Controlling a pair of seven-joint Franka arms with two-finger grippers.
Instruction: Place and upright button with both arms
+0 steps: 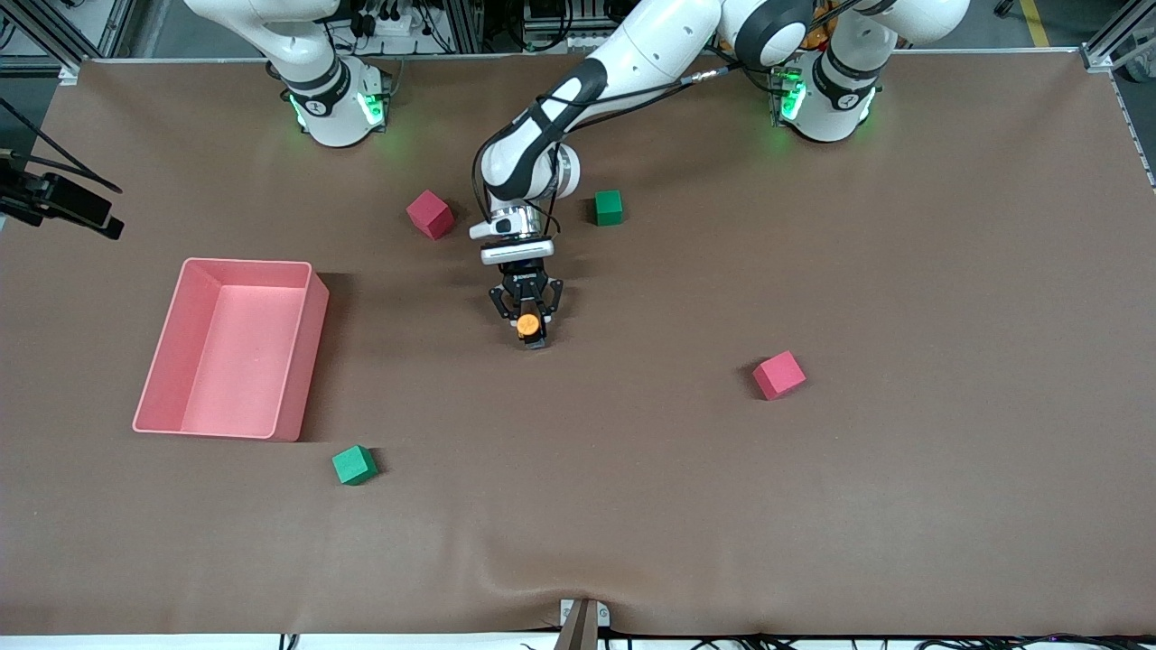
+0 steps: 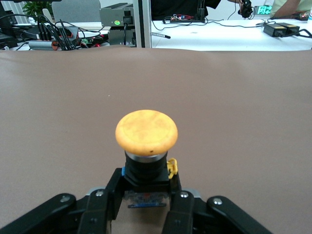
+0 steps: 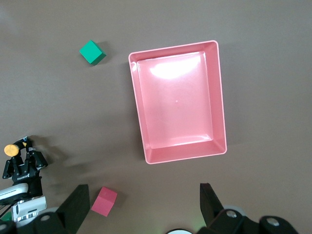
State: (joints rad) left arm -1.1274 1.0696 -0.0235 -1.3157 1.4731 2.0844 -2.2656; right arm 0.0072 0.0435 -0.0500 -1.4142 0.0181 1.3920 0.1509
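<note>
gripping the button (image 2: pixel 146 132) by its black body with cap up near the table's middle, the left gripper (image 1: pixel 531 327) has it held but not yet released, while the right gripper (image 3: pixel 141 204) waits spread high above the bin (image 3: pixel 220 97).

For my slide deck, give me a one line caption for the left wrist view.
Left pincer shut on the black body of the orange-capped button, above the brown table.

The button (image 1: pixel 529 324) sits apparently on the table (image 1: pixel 903 496), between cubes (image 1: pixel 778 375).
</note>
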